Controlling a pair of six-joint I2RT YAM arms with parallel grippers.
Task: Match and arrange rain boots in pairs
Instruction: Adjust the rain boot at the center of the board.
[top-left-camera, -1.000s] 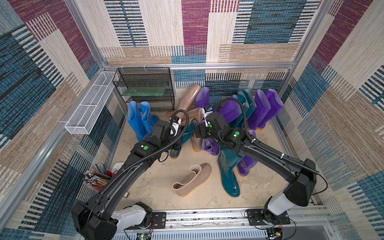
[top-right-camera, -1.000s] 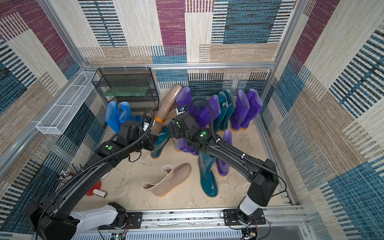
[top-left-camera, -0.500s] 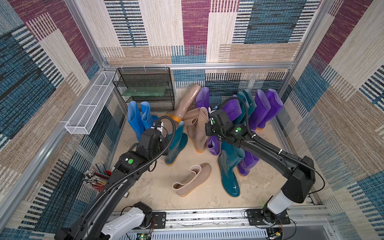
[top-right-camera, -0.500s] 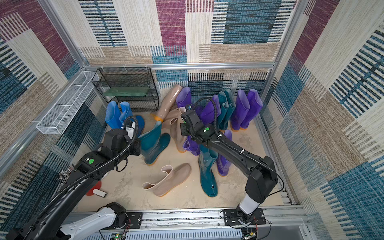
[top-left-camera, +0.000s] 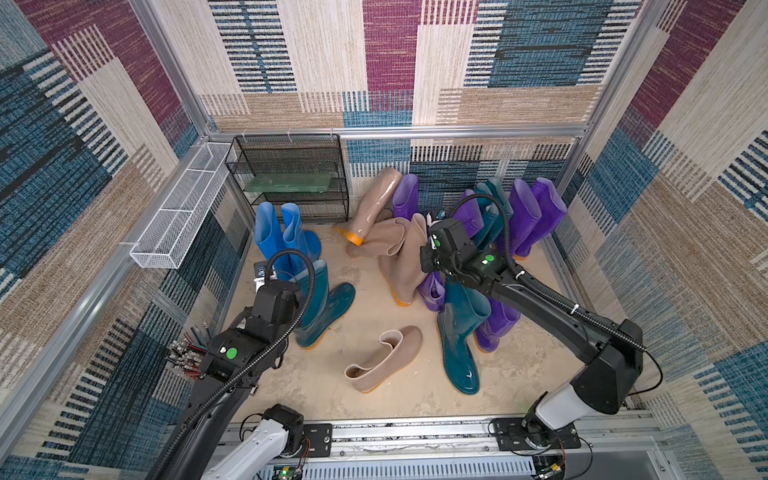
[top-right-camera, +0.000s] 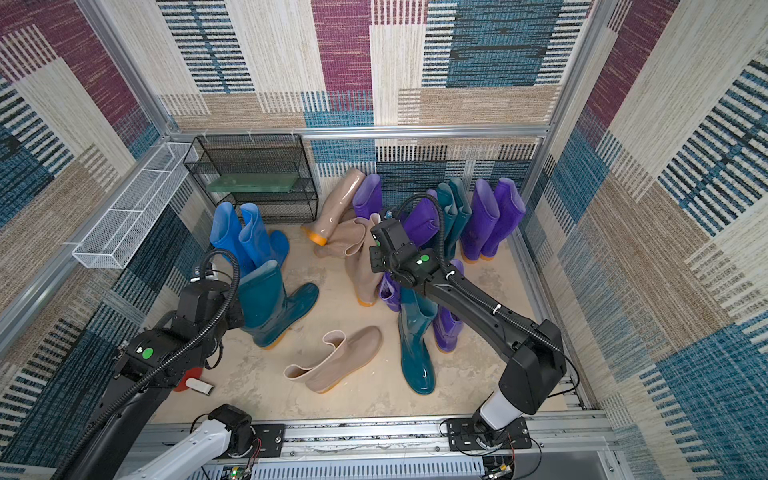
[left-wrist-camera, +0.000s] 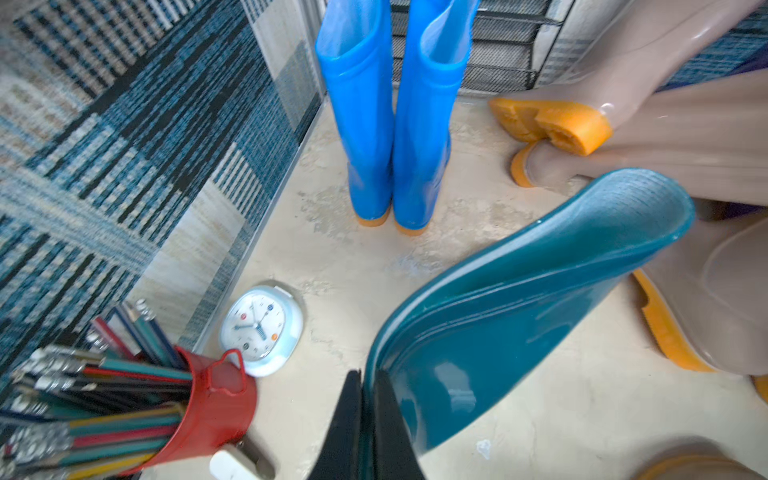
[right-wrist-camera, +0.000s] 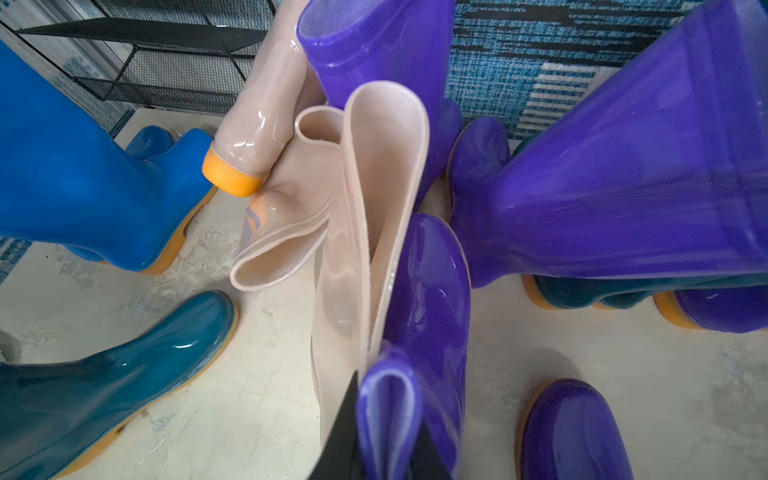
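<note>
My left gripper (left-wrist-camera: 362, 419) is shut on the cuff of a dark teal rain boot (left-wrist-camera: 519, 291), which stands upright at the left in both top views (top-left-camera: 324, 307) (top-right-camera: 270, 307). My right gripper (right-wrist-camera: 388, 440) is shut on the squashed cuff of a short purple boot (right-wrist-camera: 428, 282), wedged against a tall tan boot (top-left-camera: 405, 257). A bright blue pair (top-left-camera: 286, 237) stands at the back left. A tan boot (top-left-camera: 382, 359) lies on its side in the middle. Another teal boot (top-left-camera: 457, 340) stands by short purple boots (top-left-camera: 494, 324). Tall purple boots (top-left-camera: 536, 216) and teal boots (top-left-camera: 492, 208) line the back right.
A black wire shelf (top-left-camera: 291, 178) stands at the back left, with a white wire basket (top-left-camera: 178, 212) on the left wall. A red cup of pencils (left-wrist-camera: 216, 399) and a small clock (left-wrist-camera: 259, 328) sit by the left wall. Another tan boot (top-left-camera: 374, 203) leans on the back wall.
My left arm has drawn the teal boot out of the pile, toward the front left. My right gripper, open a second ago, has shut on the short purple boot's cuff.
</note>
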